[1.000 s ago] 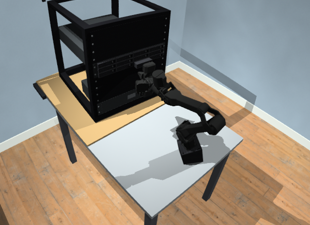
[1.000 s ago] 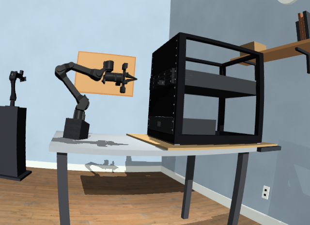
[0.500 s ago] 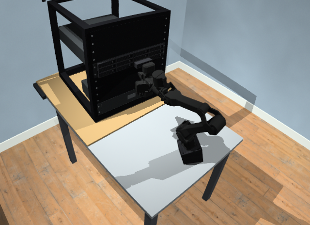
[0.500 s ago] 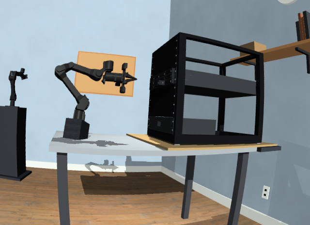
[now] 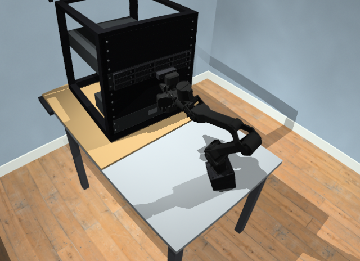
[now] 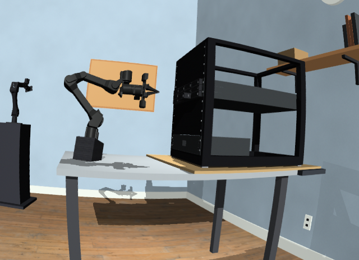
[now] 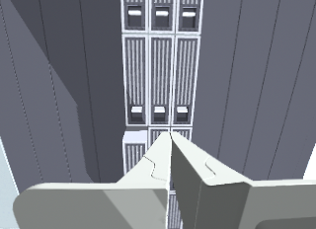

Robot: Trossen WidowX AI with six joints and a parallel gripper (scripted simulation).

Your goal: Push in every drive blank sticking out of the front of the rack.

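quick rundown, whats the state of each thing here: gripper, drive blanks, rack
gripper: shut, holding nothing, apart from the rack front
sticking-out drive blank: protrudes from the drive row, not yet pushed in
other drive blanks: look flush
rack: upright on the tan board

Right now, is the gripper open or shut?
Shut and empty: in the wrist view the gripper has its fingers pressed together, aimed at the drive blanks.
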